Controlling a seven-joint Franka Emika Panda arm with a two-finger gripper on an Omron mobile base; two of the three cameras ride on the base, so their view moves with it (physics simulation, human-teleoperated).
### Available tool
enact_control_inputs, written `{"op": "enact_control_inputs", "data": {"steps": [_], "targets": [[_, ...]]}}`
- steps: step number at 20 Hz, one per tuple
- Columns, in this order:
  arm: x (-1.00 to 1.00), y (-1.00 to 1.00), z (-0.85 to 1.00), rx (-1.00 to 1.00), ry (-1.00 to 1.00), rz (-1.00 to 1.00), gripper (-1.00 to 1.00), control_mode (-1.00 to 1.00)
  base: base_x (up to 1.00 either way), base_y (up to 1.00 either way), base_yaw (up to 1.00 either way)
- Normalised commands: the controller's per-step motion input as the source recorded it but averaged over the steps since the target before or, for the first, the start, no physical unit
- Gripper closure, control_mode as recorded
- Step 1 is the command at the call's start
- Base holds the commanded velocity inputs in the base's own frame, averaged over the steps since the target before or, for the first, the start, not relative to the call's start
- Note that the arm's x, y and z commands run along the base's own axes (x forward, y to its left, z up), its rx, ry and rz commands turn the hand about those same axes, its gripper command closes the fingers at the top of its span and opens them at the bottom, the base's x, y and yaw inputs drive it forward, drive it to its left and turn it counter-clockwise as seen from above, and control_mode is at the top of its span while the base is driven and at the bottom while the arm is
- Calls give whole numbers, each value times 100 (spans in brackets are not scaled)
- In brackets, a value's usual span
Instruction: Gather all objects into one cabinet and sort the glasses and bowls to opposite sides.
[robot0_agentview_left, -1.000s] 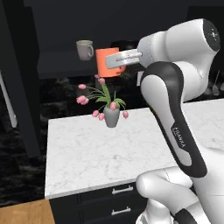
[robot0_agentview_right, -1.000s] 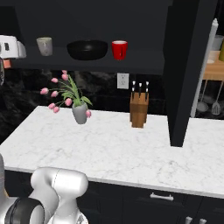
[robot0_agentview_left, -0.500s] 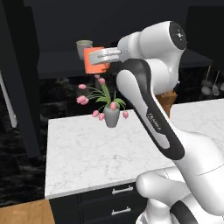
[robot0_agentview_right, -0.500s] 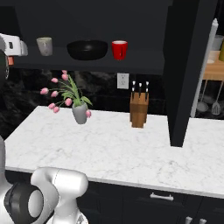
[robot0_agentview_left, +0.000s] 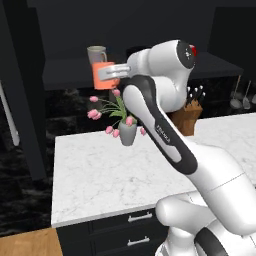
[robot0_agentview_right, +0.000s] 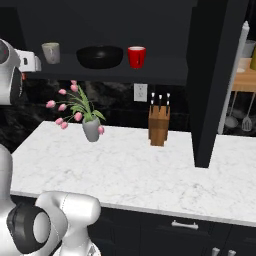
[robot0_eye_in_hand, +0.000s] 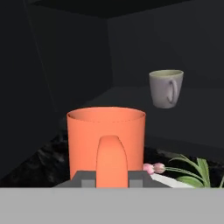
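My gripper (robot0_agentview_left: 104, 75) is shut on the handle of the orange mug (robot0_agentview_left: 101, 78) and holds it upright in the air in front of the cabinet shelf (robot0_agentview_left: 62, 75), just below and in front of the pale grey-white mug (robot0_agentview_left: 96, 54). In the hand view the orange mug (robot0_eye_in_hand: 106, 135) is close up, its handle between my fingertips (robot0_eye_in_hand: 85, 177), and the grey-white mug (robot0_eye_in_hand: 166, 88) stands behind it to the right. Along the shelf (robot0_agentview_right: 165, 74) stand the grey-white mug (robot0_agentview_right: 50, 52), the black bowl (robot0_agentview_right: 99, 56) and the red mug (robot0_agentview_right: 136, 56).
A grey vase of pink tulips (robot0_agentview_left: 127, 134) stands on the white marble counter (robot0_agentview_left: 100, 175) below and to the right of the held mug. A wooden knife block (robot0_agentview_right: 158, 125) stands near the back wall. The tall black cabinet door (robot0_agentview_right: 215, 80) hangs open at the right.
The arm has swung left with the orange mug, from the middle of the shelf front to a spot just under the grey-white mug. The grip is unchanged.
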Motion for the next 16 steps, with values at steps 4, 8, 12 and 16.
{"op": "enact_control_inputs", "data": {"steps": [4,8,12,16], "targets": [[38,26,-9,0,2,0,100,-100,0,0,0],[35,23,0,0,0,0,100,-100,0,0,0],[42,22,0,0,0,0,100,-100,0,0,0],[49,23,0,0,0,-3,100,-100,0,0,0]]}}
